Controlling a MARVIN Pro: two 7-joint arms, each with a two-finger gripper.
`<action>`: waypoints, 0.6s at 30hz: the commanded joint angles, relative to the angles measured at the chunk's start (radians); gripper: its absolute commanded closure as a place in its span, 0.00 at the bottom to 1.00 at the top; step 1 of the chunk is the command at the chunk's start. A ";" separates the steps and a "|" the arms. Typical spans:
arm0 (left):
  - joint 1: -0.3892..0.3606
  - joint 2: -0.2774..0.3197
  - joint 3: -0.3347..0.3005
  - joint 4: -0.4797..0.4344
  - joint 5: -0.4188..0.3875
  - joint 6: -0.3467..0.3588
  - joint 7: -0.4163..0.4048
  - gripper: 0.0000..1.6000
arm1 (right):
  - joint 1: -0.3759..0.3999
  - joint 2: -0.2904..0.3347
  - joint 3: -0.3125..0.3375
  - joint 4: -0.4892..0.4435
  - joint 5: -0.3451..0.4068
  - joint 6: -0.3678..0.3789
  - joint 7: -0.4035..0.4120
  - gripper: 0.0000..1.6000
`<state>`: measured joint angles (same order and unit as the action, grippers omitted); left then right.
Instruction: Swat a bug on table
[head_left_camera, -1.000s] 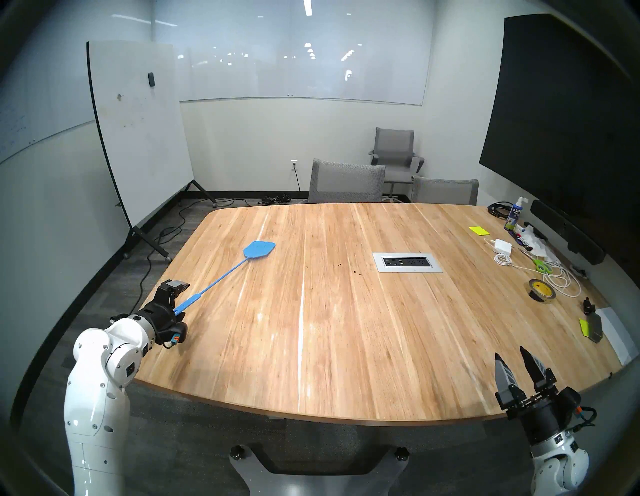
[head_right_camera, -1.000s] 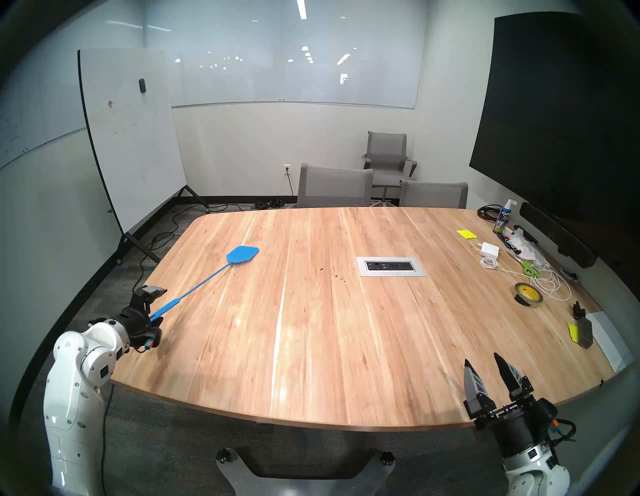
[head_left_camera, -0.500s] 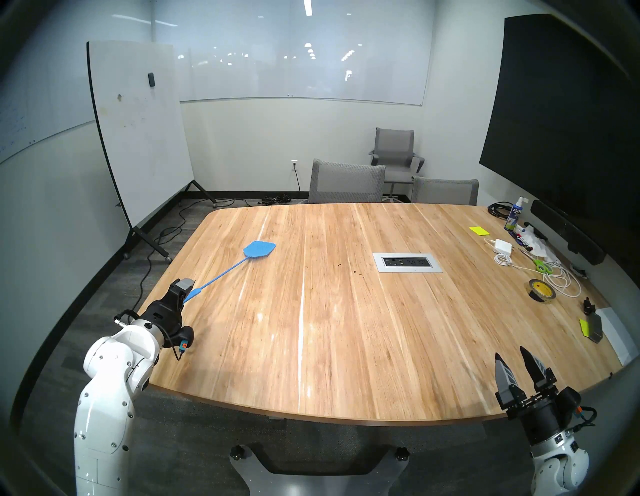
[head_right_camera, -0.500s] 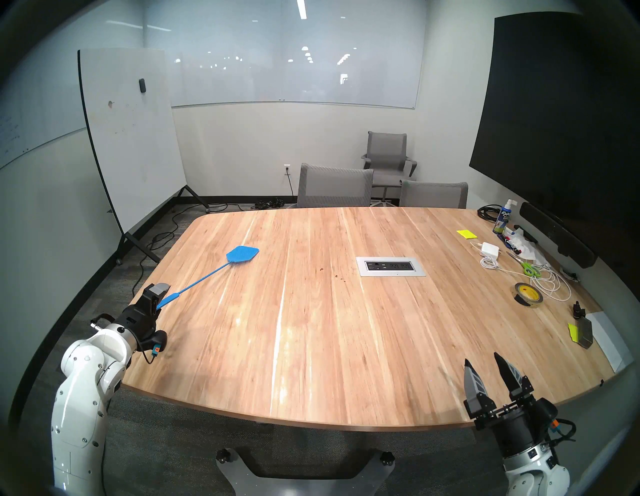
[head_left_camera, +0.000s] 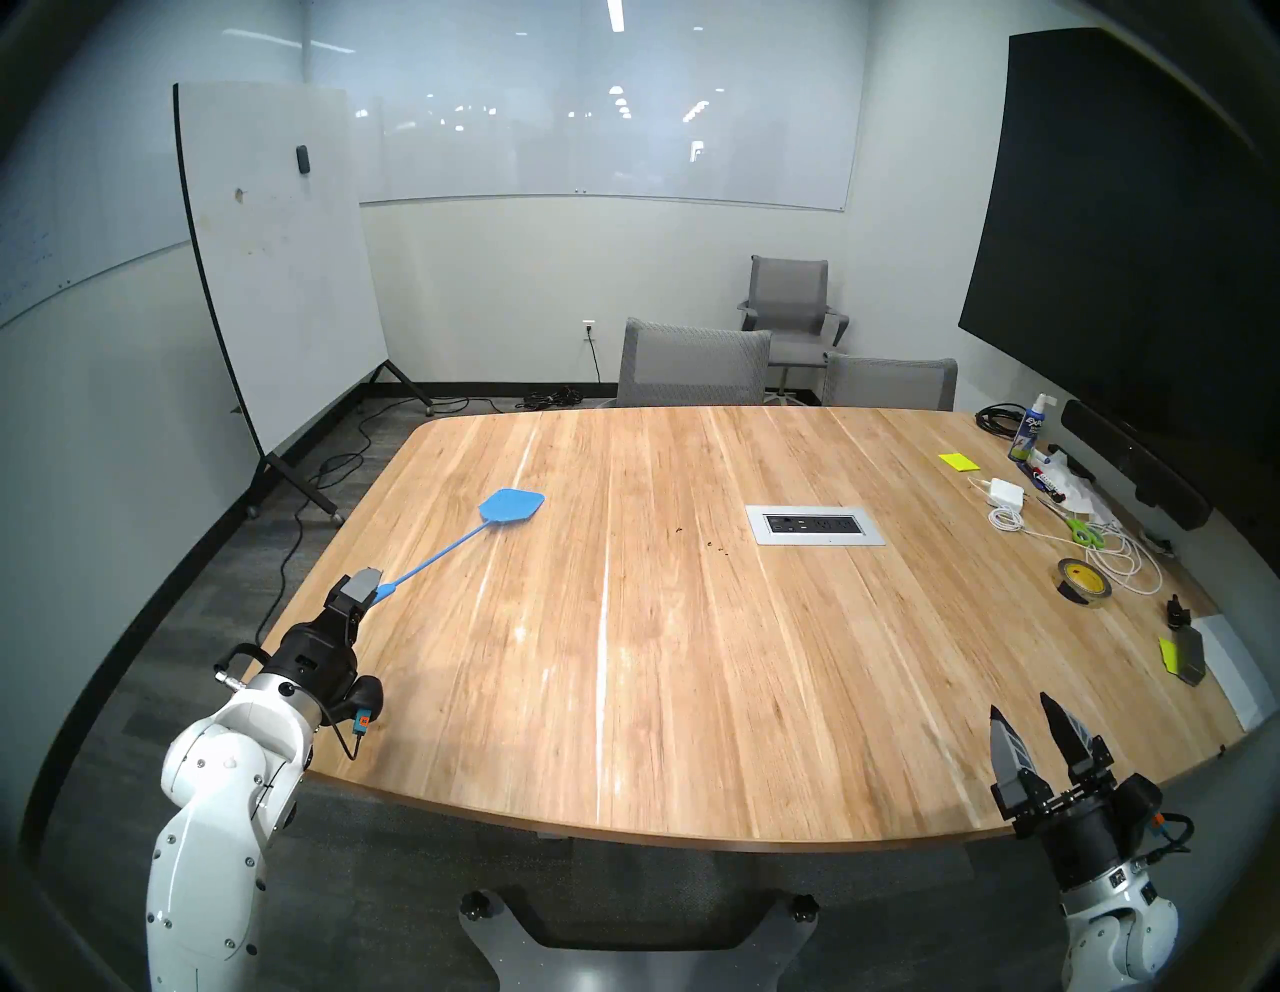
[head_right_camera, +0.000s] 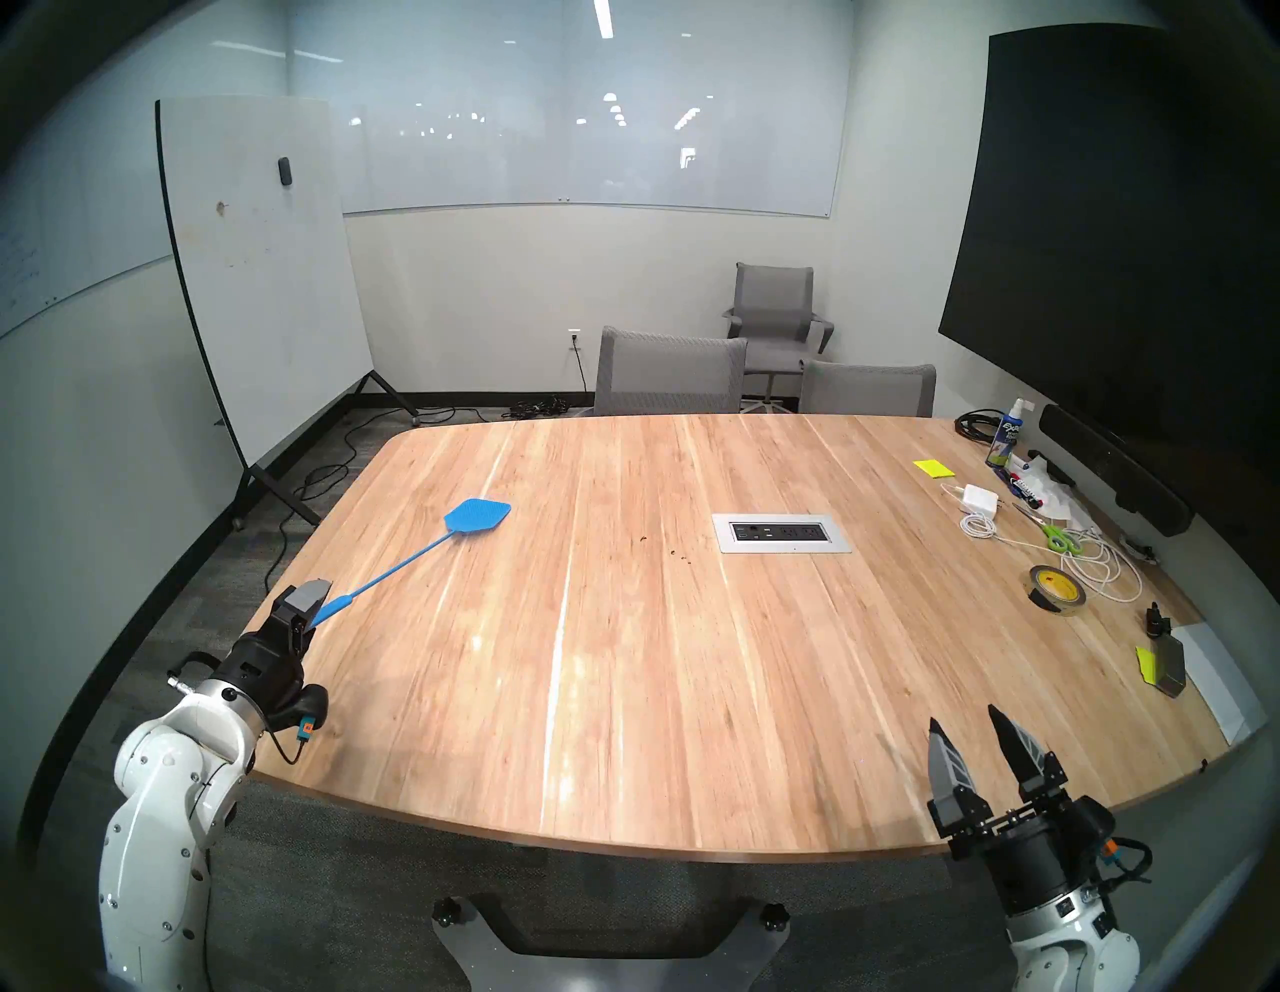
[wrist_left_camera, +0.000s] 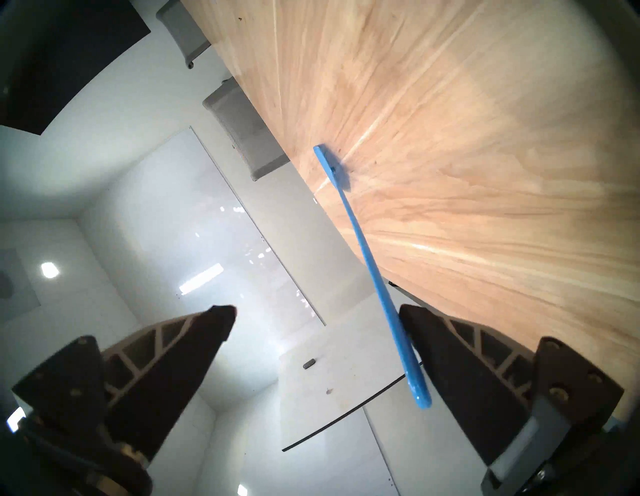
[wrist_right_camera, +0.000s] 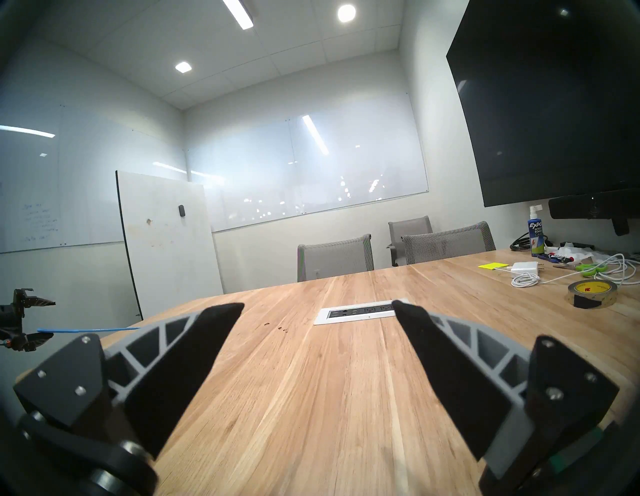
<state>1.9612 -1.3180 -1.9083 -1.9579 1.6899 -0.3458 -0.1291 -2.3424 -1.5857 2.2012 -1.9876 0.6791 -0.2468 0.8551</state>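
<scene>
A blue fly swatter (head_left_camera: 511, 504) rests with its head on the left part of the wood-plank table (head_left_camera: 692, 693) and its handle raised; it also shows in the right head view (head_right_camera: 478, 516). My left gripper (head_left_camera: 361, 597) is open around the handle's near end. In the left wrist view the handle (wrist_left_camera: 374, 277) rests against one finger, with the other finger well apart from it. The bug (head_left_camera: 677, 529) is a tiny dark speck left of the grey power panel (head_left_camera: 814, 524), with smaller specks (head_left_camera: 717, 548) beside it. My right gripper (head_left_camera: 1024, 713) is open and empty at the near right edge.
Along the right side lie a tape roll (head_left_camera: 1084, 585), green scissors (head_left_camera: 1084, 532), a white charger with cable (head_left_camera: 1006, 492), a spray bottle (head_left_camera: 1028, 433), yellow notes and a black knob (head_left_camera: 1175, 609). Grey chairs (head_left_camera: 692, 367) stand at the far edge, a whiteboard at the left.
My left arm swung round, so the gripper now points along the handle with its end between the fingers. The swatter slid slightly towards the near left. The right arm has not moved.
</scene>
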 joint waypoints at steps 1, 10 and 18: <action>-0.042 -0.030 -0.036 -0.040 -0.168 -0.083 -0.130 0.00 | 0.002 0.001 -0.001 -0.012 0.001 -0.001 0.003 0.00; -0.113 -0.049 -0.098 0.013 -0.370 -0.113 -0.255 0.00 | 0.005 0.001 0.000 -0.008 0.000 -0.001 0.004 0.00; -0.159 -0.057 -0.157 0.080 -0.527 -0.117 -0.343 0.00 | 0.007 0.001 0.001 -0.003 -0.001 -0.001 0.005 0.00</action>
<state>1.8599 -1.3692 -2.0219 -1.8985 1.2713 -0.4634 -0.4322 -2.3378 -1.5870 2.2031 -1.9808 0.6777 -0.2467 0.8584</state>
